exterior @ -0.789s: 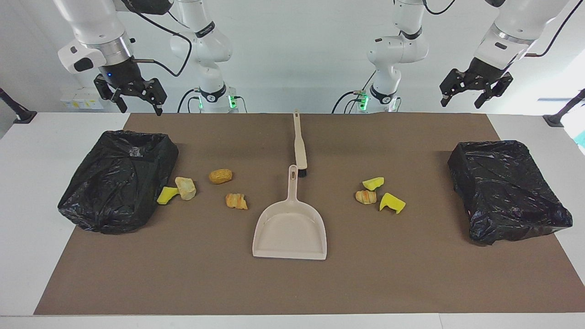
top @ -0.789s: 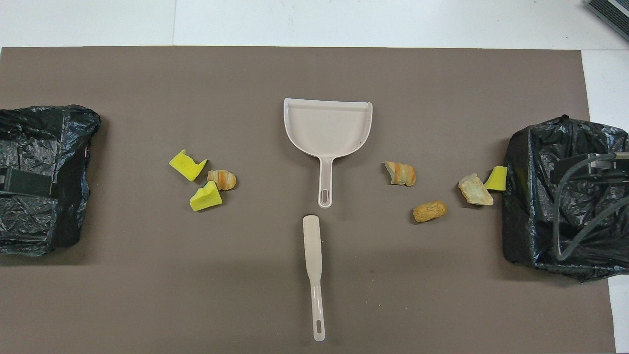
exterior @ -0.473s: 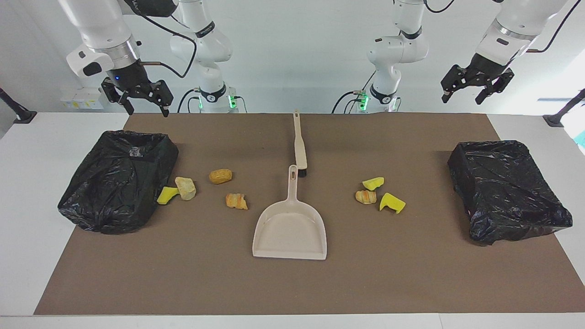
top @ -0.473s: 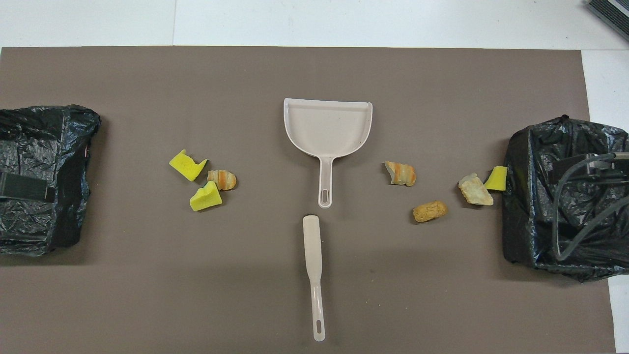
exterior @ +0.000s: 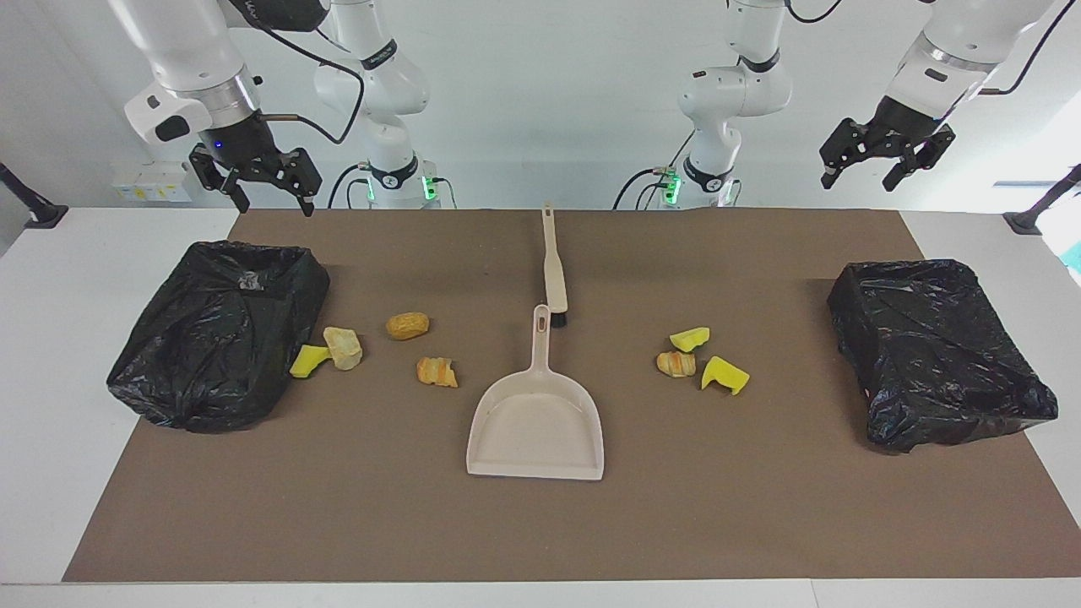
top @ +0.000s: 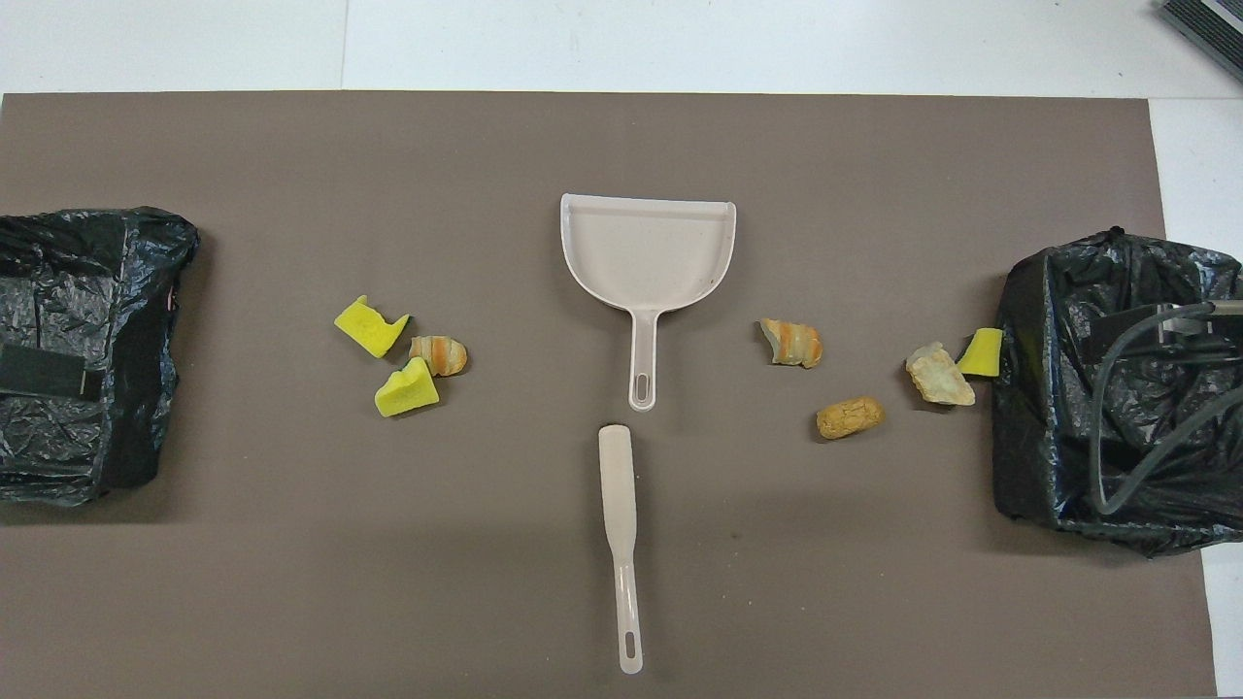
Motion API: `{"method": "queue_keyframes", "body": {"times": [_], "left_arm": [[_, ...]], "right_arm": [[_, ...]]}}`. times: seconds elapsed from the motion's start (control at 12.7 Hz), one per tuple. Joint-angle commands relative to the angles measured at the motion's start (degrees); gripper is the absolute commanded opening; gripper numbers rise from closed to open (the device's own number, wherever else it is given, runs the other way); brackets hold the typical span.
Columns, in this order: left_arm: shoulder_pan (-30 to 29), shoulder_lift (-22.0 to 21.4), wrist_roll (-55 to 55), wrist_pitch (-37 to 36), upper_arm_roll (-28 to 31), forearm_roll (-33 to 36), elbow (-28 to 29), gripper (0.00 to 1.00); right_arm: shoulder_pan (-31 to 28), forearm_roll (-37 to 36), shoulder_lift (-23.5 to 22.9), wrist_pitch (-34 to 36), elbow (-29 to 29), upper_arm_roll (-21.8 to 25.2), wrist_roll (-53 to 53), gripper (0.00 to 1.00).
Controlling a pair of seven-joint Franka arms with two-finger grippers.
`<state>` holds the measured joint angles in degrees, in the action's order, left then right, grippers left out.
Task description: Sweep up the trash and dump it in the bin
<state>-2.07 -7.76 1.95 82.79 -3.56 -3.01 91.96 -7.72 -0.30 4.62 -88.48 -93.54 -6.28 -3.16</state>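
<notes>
Several trash scraps lie on the brown mat in two groups. Toward the left arm's end lie two yellow sponge chunks (exterior: 690, 339) (exterior: 725, 375) and a bread lump (exterior: 676, 364). Toward the right arm's end lie a yellow sponge (exterior: 308, 361), a pale lump (exterior: 343, 347), a tan lump (exterior: 408, 325) and an orange bread piece (exterior: 437, 371). The beige dustpan (exterior: 535, 422) and brush (exterior: 553, 270) lie in the middle. My right gripper (exterior: 263, 198) hangs open and empty high over the mat's edge, by the bin at its end. My left gripper (exterior: 860, 179) hangs open and empty in the air at its end.
A bin lined with a black bag (exterior: 220, 329) stands at the right arm's end, touching the yellow sponge there. A second black-lined bin (exterior: 937, 350) stands at the left arm's end. The brush lies nearer to the robots than the dustpan, its head by the dustpan's handle (top: 642, 374).
Both grippers have stayed almost still in the air. Nothing on the mat has moved.
</notes>
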Motion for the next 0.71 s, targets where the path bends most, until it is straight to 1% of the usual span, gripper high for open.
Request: {"method": "queue_keyframes", "body": {"times": [0.0,0.16,0.47,0.63], "left_arm": [[-0.6,-2.1,0.5,0.0,-0.4,0.3,2.2,1.00],[-0.3,-2.0,0.3,0.1,-0.4,0.3,2.5,1.00],[0.6,-2.0,-0.4,4.1,-0.9,0.1,6.8,1.00],[3.1,-2.0,-0.4,5.9,-0.9,0.1,8.9,1.00]], "right_arm": [[-0.7,1.1,0.8,-0.3,-1.0,-0.2,-0.4,1.00],[-1.1,1.0,0.8,-0.2,-1.0,-0.1,-0.4,1.00],[-0.9,-0.1,1.2,0.3,-1.4,0.0,-0.5,1.00],[-0.9,0.2,1.1,0.2,-1.1,-0.1,-0.4,1.00]]}}
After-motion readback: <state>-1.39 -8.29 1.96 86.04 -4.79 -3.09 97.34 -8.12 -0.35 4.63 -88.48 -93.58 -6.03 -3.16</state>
